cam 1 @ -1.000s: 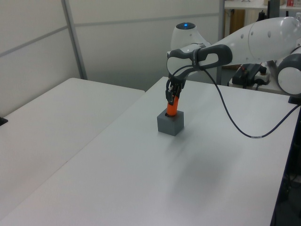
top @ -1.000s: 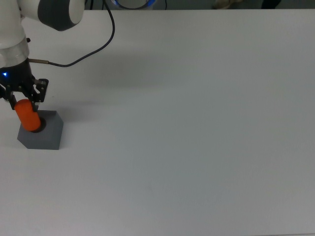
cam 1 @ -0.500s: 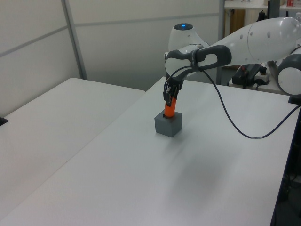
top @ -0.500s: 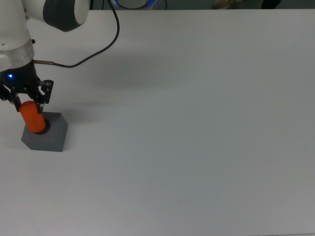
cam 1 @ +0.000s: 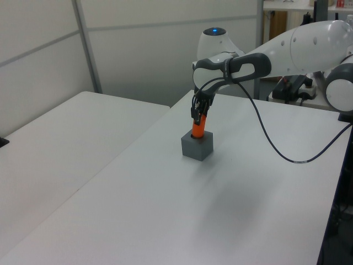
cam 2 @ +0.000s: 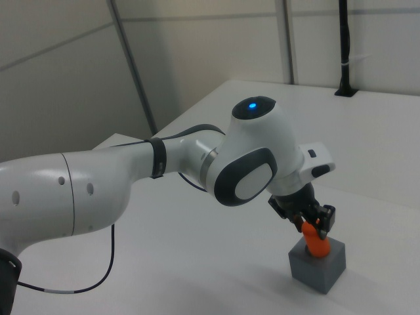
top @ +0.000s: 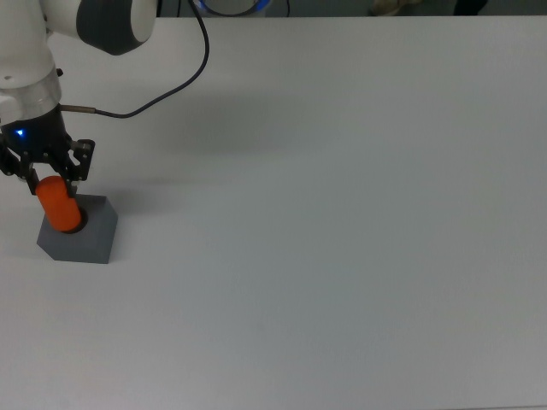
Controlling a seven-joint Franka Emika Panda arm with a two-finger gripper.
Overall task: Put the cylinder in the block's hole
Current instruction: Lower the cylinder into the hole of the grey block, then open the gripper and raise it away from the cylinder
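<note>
Cylinder (top: pixel 58 206) first: I see it at the far left of the top view, about halfway down, bright orange, standing with its lower end in the hole (top: pixel 75 227) of the grey block (top: pixel 79 235). In the left view it sits just above the centre of the frame, nearly upright, its upper part between the fingers of the tool (cam 1: pixel 197 111). The tool is clamped on that upper end; the right view, lower right, shows the black fingers pinching the orange top from either side.

My reading of how it handles: small and smooth, probably light and rigid, with a flat top end and straight sides to pinch. The glossy skin looks slippery, so I would hold it across the straight middle or upper flank, never on the flat tip. The block looks matte and heavier, though loose on the white desk (top: pixel 342 213), so a sideways push could slide it. How deep the cylinder sits I cannot tell.
</note>
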